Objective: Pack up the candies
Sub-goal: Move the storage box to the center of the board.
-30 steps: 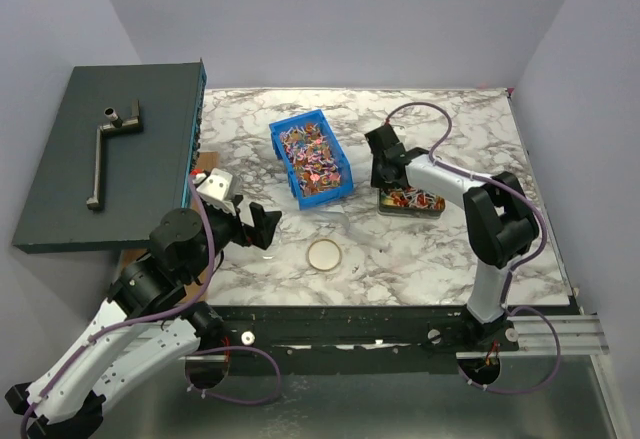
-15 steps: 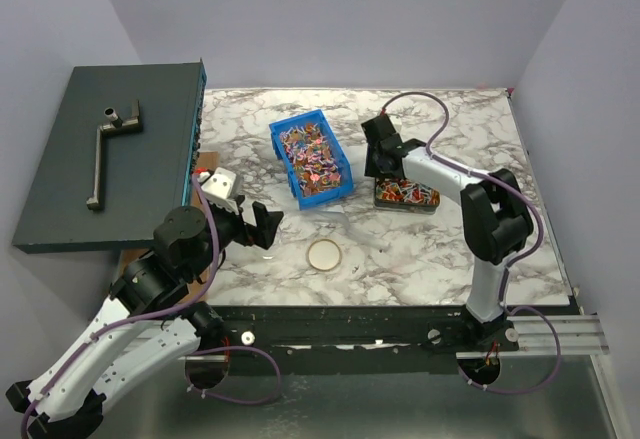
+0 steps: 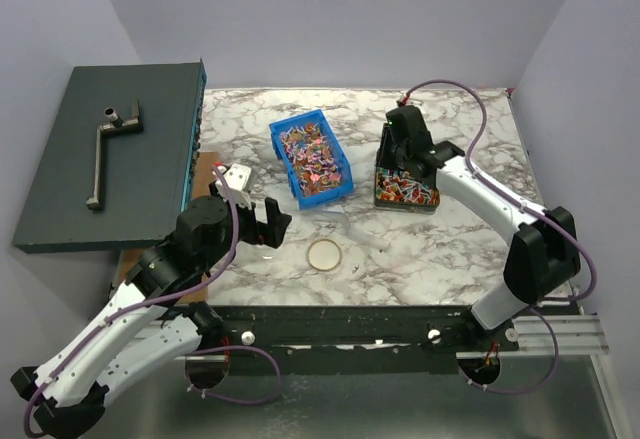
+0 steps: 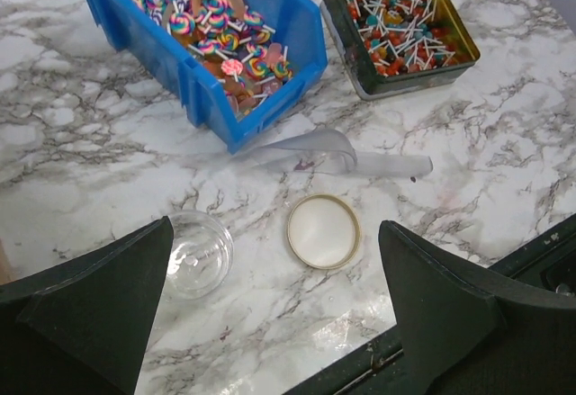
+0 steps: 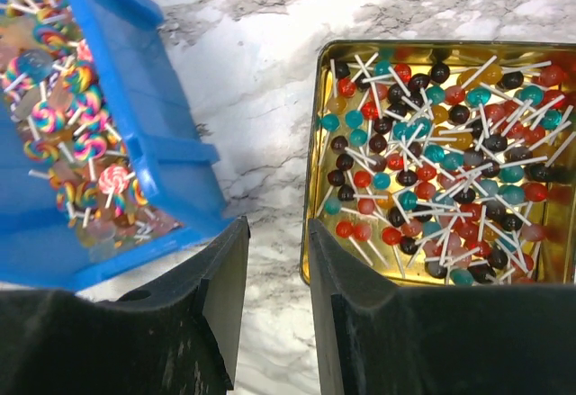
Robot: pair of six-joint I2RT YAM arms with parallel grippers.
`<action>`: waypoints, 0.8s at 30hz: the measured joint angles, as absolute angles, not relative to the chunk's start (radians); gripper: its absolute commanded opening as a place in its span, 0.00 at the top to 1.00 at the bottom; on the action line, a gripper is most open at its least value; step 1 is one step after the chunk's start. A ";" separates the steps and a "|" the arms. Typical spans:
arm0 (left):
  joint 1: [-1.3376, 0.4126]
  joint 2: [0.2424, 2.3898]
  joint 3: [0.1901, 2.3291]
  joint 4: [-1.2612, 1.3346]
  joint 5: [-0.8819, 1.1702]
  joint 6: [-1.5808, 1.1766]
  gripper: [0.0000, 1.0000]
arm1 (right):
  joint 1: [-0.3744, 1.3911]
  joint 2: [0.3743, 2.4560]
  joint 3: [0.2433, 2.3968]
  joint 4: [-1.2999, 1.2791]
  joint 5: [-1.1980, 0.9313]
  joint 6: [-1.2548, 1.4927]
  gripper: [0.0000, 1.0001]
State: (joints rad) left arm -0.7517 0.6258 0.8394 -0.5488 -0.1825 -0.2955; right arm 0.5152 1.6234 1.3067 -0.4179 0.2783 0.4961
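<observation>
From above, the right arm has unfolded across the table (image 3: 450,249) within the last second. Its elbow has swung toward the near right corner and its wrist has shifted toward the far edge, so the right claw (image 3: 388,164) now hangs at the far left corner of the tin (image 3: 406,191), beside the blue box (image 3: 340,187). I read that as the claw rising from the tin and starting to open. The candies (image 3: 312,154) fill the box, mid-table toward the far edge, and more lie in the tin toward the right edge. The left arm has edged forward, elbow bent, with the left claw (image 3: 265,221) over the left side of the table. The left wrist view shows that claw spread wide and empty above a glass jar (image 4: 198,253) and a gold lid (image 4: 324,231). The right wrist view looks down at a slant. Its fingers (image 5: 360,323) are barely parted with nothing between them, over the bare strip between box and tin.
</observation>
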 measured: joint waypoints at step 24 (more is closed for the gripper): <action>-0.750 0.890 0.737 -0.629 -0.281 -0.677 0.28 | 0.545 1.349 1.064 -0.402 0.031 0.487 0.69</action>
State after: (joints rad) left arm -0.7498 0.8902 0.7372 -0.6289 -0.2810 -0.6769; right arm 0.5449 1.3495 1.0641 -0.4023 0.0315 0.4866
